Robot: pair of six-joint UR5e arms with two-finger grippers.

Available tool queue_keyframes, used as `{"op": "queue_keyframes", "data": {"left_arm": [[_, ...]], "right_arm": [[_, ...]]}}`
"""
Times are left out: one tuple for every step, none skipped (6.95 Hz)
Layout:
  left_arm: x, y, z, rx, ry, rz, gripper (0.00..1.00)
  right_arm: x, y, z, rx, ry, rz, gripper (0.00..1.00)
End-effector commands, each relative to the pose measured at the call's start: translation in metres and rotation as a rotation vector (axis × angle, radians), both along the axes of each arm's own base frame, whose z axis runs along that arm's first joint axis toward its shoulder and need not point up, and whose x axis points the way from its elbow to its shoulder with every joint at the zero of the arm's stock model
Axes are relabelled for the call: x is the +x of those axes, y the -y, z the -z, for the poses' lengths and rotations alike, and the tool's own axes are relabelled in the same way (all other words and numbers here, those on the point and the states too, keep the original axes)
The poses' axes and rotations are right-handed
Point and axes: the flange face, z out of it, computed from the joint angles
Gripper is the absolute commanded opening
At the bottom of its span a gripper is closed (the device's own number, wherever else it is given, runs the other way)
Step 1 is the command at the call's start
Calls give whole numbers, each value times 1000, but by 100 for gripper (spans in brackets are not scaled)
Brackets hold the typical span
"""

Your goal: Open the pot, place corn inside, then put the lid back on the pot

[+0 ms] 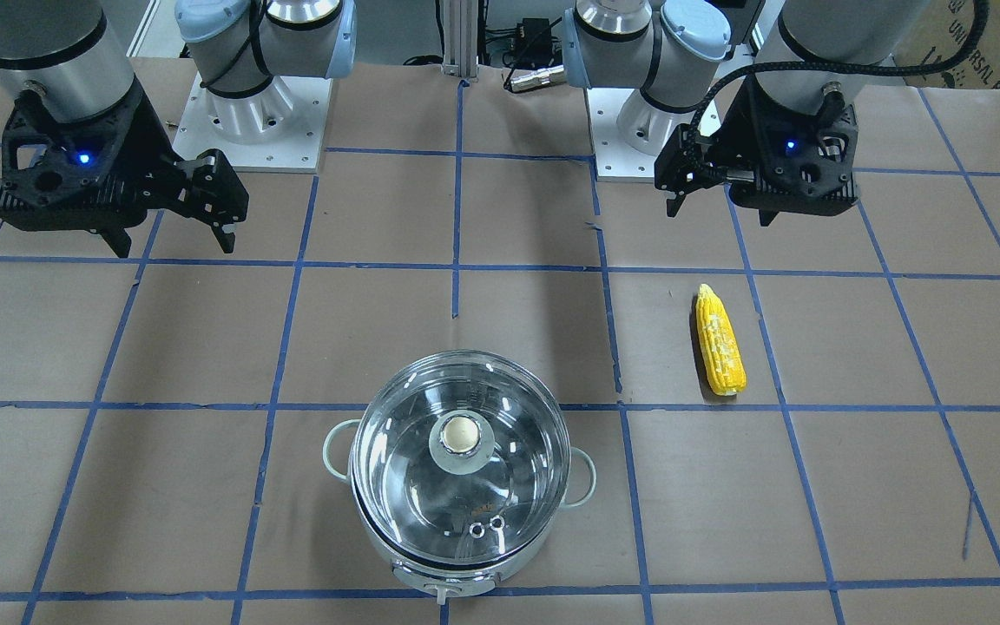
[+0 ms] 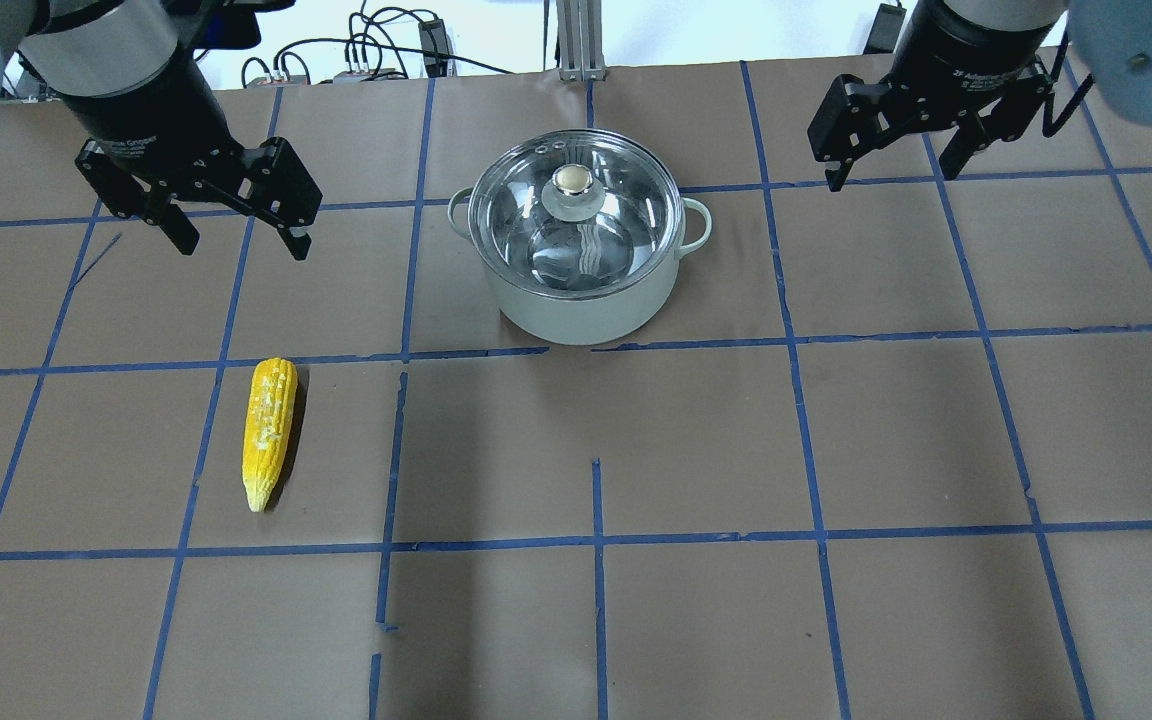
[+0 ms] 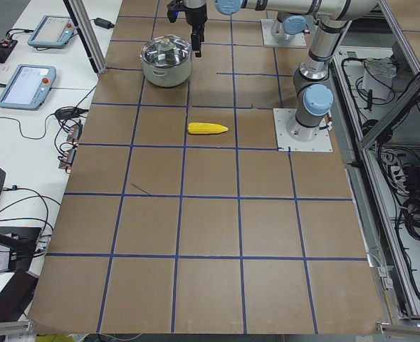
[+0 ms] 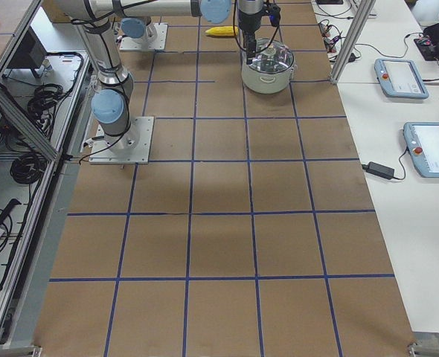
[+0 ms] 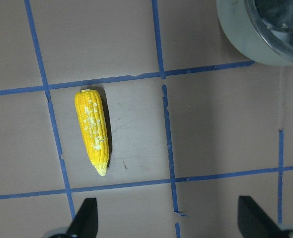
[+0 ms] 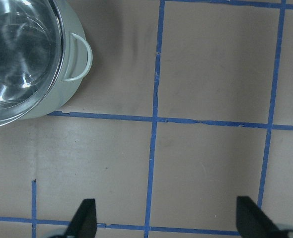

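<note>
Brown paper covers the table (image 2: 696,450), divided into squares by blue tape, and from my remote desk I read it from left to right. The left gripper (image 2: 243,245) hangs above the paper with its two black fingers spread wide and nothing between them. Near it, closer to the robot, the yellow tapered corn cob (image 2: 269,430) lies flat inside one square, well apart from the pot. I judge it light and stiff, and its kernel rows should give friction, so I would close across its thick middle and not the pointed end.

In the centre stands the round whitish pot (image 2: 586,310) with pale loop handles, closed by the clear domed glass lid (image 2: 576,235). The glass looks slippery and breakable, so the cream round knob (image 2: 572,181) is the only sensible place to hold it. The right gripper (image 2: 893,172) hovers to the right of the pot, its fingers also apart and empty.

The paper seems smooth — the pot may slide if it is pushed. Beside the table runs a white bench (image 3: 73,71) carrying tablet-like control panels (image 3: 26,85).
</note>
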Motion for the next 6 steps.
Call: {"op": "queue_keyframes", "data": {"left_arm": [[0,-1,-1,-4,0,0,100],[0,-1,-1,-4,-1,-1,100],[0,-2,-3,-8,-1,-1,100],[0,-2,-3,-8,-1,-1,100],[0,-2,-3,-8,-1,-1,100],[0,-2,-3,-8,-1,-1,100]], "right_arm": [[0,0,0,0,0,0,100],[0,0,0,0,2,0,100],[3,-1,0,0,9,-3,100],[8,0,1,-9,11,-10,100],[16,3,4,-23,9,-14,100],[24,4,5,-33,13,4,100]]}}
